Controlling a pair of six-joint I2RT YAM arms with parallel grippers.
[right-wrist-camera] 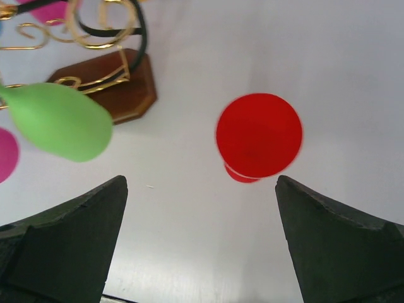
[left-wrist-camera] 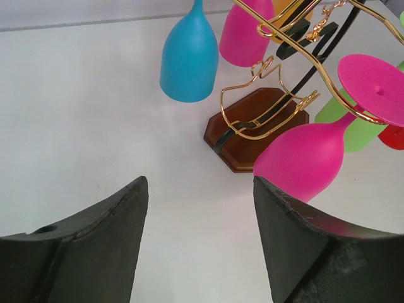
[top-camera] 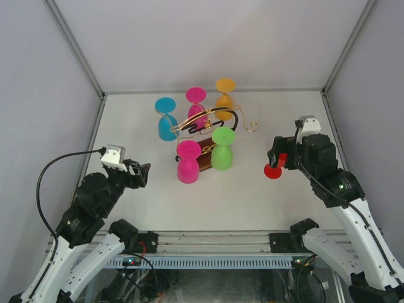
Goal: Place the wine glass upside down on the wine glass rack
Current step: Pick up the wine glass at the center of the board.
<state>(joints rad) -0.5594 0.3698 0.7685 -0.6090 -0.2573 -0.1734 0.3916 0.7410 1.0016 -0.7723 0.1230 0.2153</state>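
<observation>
Left gripper (left-wrist-camera: 199, 182) hangs over the table (top-camera: 252, 202), near-left of the rack, jaws wide, nothing between them. In the centre I see the wine glass rack (left-wrist-camera: 251, 146) on its brown base, carrying a blue glass (top-camera: 167, 125), a far pink glass (top-camera: 196, 104), an orange glass (top-camera: 225, 95), a near pink glass (top-camera: 188, 163) and a green glass (top-camera: 222, 150), all foot-up. Right of it the red wine glass (right-wrist-camera: 259, 134) stands on the table, off the rack; I cannot tell which end is up. Right gripper (right-wrist-camera: 201, 182) is just beside it, jaws spread wide, gripping nothing.

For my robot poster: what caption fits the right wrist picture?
Right gripper, wide open, hovers over the red wine glass near the gold rack.
</observation>
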